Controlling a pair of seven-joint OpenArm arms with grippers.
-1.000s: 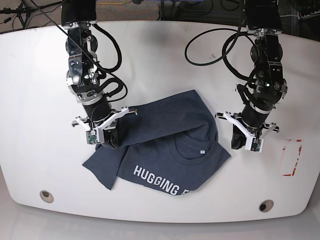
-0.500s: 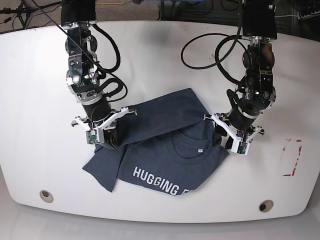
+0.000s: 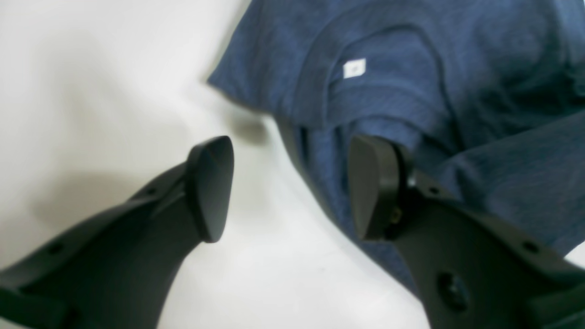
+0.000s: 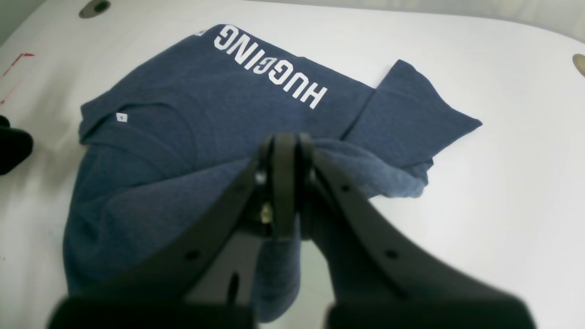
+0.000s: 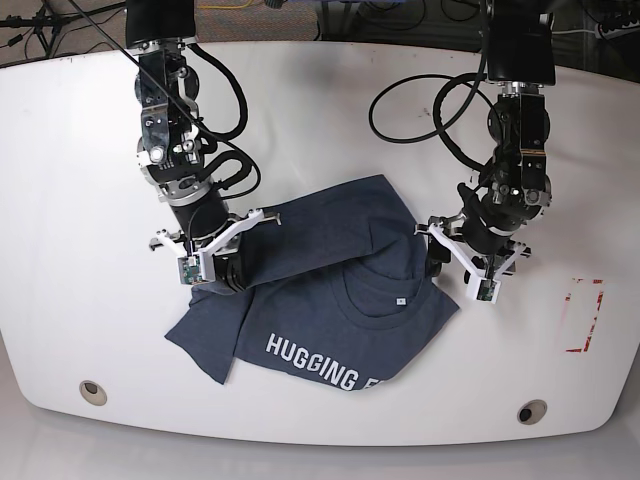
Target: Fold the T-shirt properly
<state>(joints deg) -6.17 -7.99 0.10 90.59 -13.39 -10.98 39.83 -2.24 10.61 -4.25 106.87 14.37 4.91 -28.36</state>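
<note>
On the white table [image 5: 80, 200] the T-shirt [image 5: 330, 310] is spread, partly folded, with "HUGGING" printed in white and a small white neck tag [image 3: 354, 68] shown. The right gripper [image 4: 283, 183] is clamped on a fabric fold; the left gripper [image 3: 288, 187] is angled down at the shirt's edge, jaws apart.

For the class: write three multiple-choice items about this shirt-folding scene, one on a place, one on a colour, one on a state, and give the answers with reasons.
1. Where is the small white neck tag?
A. inside the collar
B. on a sleeve
C. on the table

2. What colour is the T-shirt?
A. red
B. navy blue
C. white

3. How do the right gripper fingers stand?
A. wide open
B. shut on the T-shirt
C. shut on nothing

Answers:
1. A, the tag sits just below the ribbed neckline.
2. B, the cloth is dark heathered blue.
3. B, the right wrist view shows cloth pinched between closed fingers.
</note>
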